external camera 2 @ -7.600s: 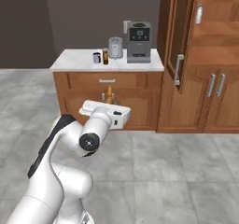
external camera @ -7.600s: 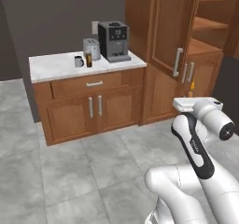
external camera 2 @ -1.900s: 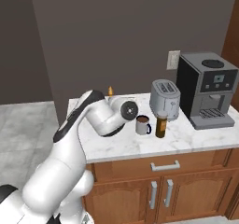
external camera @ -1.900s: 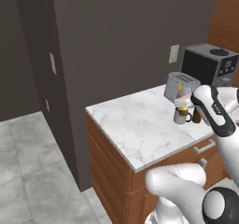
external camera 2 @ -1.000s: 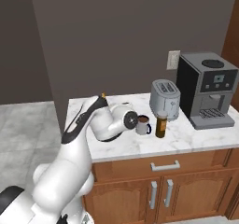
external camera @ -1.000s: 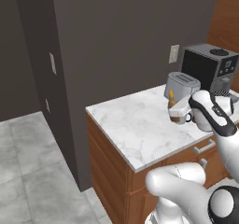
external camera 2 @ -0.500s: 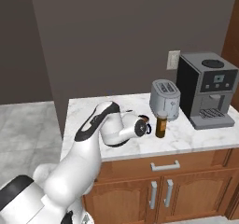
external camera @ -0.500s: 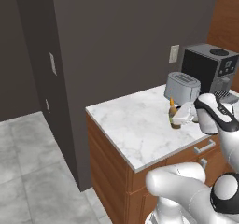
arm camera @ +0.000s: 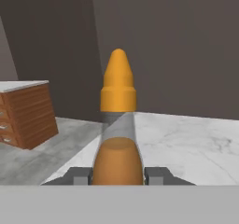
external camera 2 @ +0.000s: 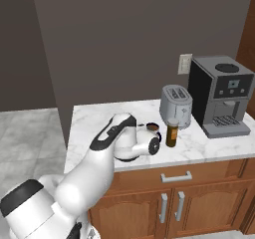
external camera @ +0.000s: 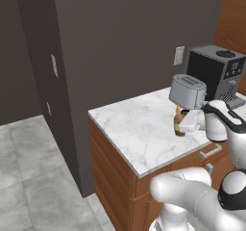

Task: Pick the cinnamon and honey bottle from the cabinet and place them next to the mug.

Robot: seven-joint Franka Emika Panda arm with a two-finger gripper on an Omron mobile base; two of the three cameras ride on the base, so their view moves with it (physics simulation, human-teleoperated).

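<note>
Over the last second our hand [external camera: 183, 124] has come down from above the toaster's side to the tabletop [external camera: 139, 129], and the honey bottle [external camera 2: 172, 134] it carries now stands upright with its base at the marble. Half a second ago the bottle was in nearly the same place, so the descent has all but finished. Our fingers [arm camera: 157, 176] are clamped on the honey bottle, one on each side of its amber body, with the cap pointing up in the hand view.

In the right base view we see the mug [external camera 2: 153, 129] just left of the cinnamon bottle, partly behind our wrist, and that bottle sits just in front of the silver toaster [external camera 2: 176, 106]. We cannot tell whether honey bottle and mug touch. The coffee machine [external camera 2: 218, 96] stands further right, near the tabletop's right end, just right of a wall outlet [external camera 2: 185, 63].

The tabletop is white veined marble over reddish-brown lower doors with silver bar handles [external camera 2: 175, 177]. A dark grey wall [external camera: 125, 42] runs behind it, and the floor [external camera: 33, 177] is pale grey tile. In the hand view another wooden unit with a white top [arm camera: 25, 113] stands across the floor, well apart from us.

The left half of the marble lies bare, from our arm out to the left edge and the front corner, so there is open room on that side. To the right the toaster and coffee machine crowd the back, and the cinnamon bottle stands near the front edge
</note>
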